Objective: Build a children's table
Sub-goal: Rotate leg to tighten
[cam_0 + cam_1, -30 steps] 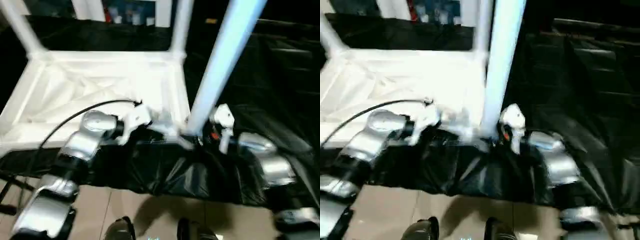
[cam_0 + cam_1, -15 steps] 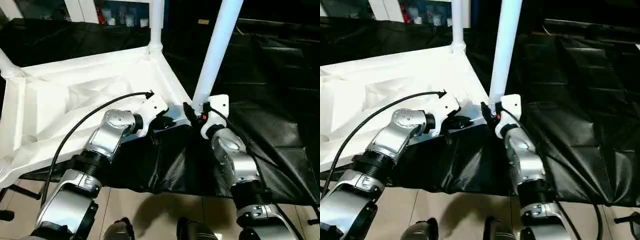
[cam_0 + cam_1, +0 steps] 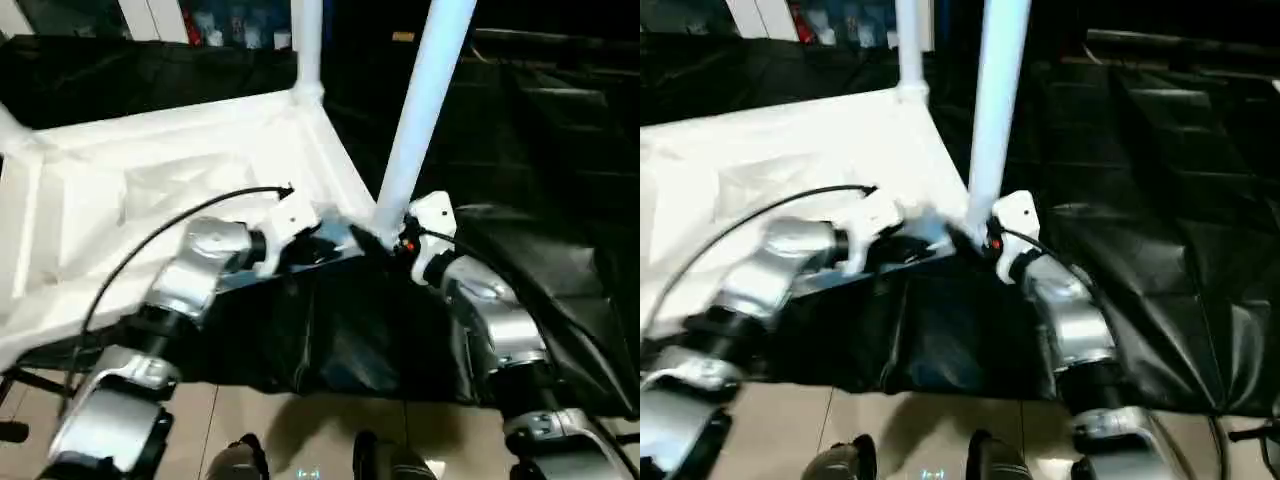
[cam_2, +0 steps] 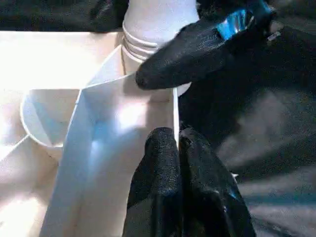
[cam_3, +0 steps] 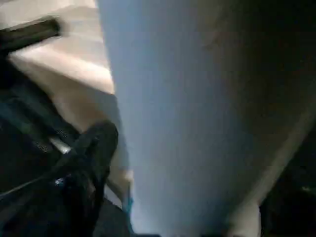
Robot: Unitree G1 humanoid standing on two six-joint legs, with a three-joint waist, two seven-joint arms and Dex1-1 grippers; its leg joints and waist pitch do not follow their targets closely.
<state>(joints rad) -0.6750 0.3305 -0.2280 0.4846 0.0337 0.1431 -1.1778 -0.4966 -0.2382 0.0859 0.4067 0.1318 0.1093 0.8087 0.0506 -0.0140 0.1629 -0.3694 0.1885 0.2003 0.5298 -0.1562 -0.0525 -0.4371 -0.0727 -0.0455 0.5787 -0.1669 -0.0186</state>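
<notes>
upside down on the black sheeting (image 3: 560,290), the children's table (image 3: 150,190) shows you its ribbed underside, the near right corner almost at picture centre in the left eye view. a white tube leg (image 3: 415,120) stands in that corner's socket, its long axis running up toward 1 o'clock and out past the top edge, leaning slightly right. a second leg (image 3: 306,45) rises at 12 o'clock from the far right corner, near upright.

your right gripper (image 3: 392,240) sits at the foot of the near leg, which lies just off it toward 11 o'clock; in the left wrist view one of its black fingers (image 4: 197,47) lies across the socket collar. whether those fingers clamp the leg or stand loose around it cannot be told, so judge that arm mid-release at best. your left gripper (image 4: 178,148) has its fingers pressed together, tips on the thin rim of the tabletop, with the same socket at 12 o'clock in its own wrist view and the leg's foot just beyond.

the right arm is the nearer to the leg. any seating push, by this reading, runs down the leg's axis into the socket.
</notes>
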